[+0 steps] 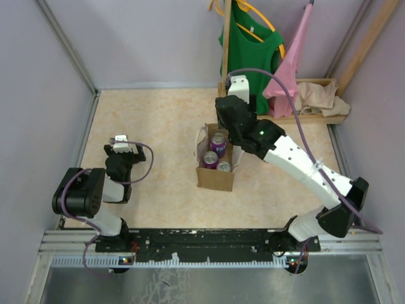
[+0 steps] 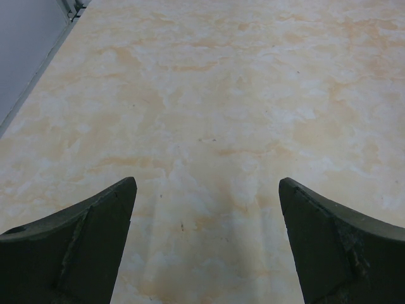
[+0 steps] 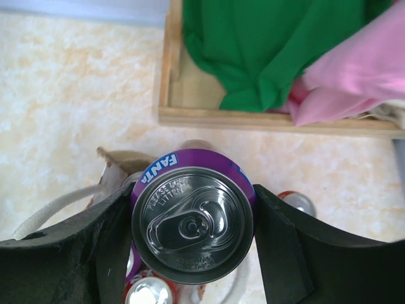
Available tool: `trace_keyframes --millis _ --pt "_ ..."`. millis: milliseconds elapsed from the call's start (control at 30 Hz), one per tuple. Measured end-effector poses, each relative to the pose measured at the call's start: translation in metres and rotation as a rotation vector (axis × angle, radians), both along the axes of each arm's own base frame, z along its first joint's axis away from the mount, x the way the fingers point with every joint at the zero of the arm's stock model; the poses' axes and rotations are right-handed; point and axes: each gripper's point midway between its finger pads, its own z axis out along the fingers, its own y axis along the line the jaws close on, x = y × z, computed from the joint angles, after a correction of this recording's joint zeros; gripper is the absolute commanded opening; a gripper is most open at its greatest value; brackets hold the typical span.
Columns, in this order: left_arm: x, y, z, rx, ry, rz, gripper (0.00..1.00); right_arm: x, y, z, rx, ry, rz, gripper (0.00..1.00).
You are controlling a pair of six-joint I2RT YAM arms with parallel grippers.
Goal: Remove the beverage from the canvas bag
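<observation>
One purple Fanta can (image 3: 190,231) pinched in your right tool (image 3: 192,206), at the canvas bag's (image 1: 214,178) far end.
Lift straight up, clear of the handle (image 3: 50,212) and neighbouring cans (image 1: 210,158); your left tool (image 2: 207,209) hangs spread above the table (image 2: 253,95), well apart.

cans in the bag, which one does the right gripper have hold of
The purple Fanta can, pressed between the fingers of the right gripper at the far end of the canvas bag. The other cans sit lower, untouched.
</observation>
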Motion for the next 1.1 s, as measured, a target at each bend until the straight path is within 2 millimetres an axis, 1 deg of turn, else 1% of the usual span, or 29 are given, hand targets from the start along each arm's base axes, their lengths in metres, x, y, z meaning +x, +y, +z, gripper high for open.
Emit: trace_keyframes --millis 133,200,300,333,400,467,533,600,700,800,867,933,1100 --pt "0.000 0.000 0.000 0.000 0.000 0.000 1.00 -0.004 -0.023 0.028 -0.009 -0.080 -0.062 0.00" --pt "0.000 0.000 0.000 0.000 0.000 0.000 1.00 -0.006 -0.040 0.041 -0.011 -0.116 -0.106 0.00" --pt "0.000 0.000 0.000 0.000 0.000 0.000 1.00 -0.009 -0.064 0.054 -0.002 -0.149 -0.173 0.00" --pt "0.000 0.000 0.000 0.000 0.000 0.000 1.00 -0.009 -0.073 0.056 0.000 -0.156 -0.200 0.00" --pt "0.000 0.000 0.000 0.000 0.000 0.000 1.00 -0.009 -0.094 0.054 -0.005 -0.156 -0.257 0.00" --pt "0.000 0.000 0.000 0.000 0.000 0.000 1.00 -0.008 -0.115 0.046 -0.007 -0.144 -0.312 0.00" --pt "0.000 0.000 0.000 0.000 0.000 0.000 1.00 -0.008 -0.133 0.031 -0.021 -0.114 -0.357 0.00" --pt "0.000 0.000 0.000 0.000 0.000 0.000 1.00 -0.007 -0.144 0.015 -0.034 -0.079 -0.383 0.00" --pt "0.000 0.000 0.000 0.000 0.000 0.000 1.00 -0.005 -0.151 -0.008 -0.047 -0.021 -0.390 0.00" --pt "0.000 0.000 0.000 0.000 0.000 0.000 1.00 -0.003 -0.151 -0.024 -0.046 0.016 -0.378 0.00" --pt "0.000 0.000 0.000 0.000 0.000 0.000 1.00 0.001 -0.147 -0.035 -0.042 0.041 -0.360 0.00" --pt "0.000 0.000 0.000 0.000 0.000 0.000 1.00 0.006 -0.141 -0.044 -0.033 0.063 -0.339 0.00" --pt "0.000 0.000 0.000 0.000 0.000 0.000 1.00 0.027 -0.123 -0.071 -0.029 0.117 -0.291 0.00"
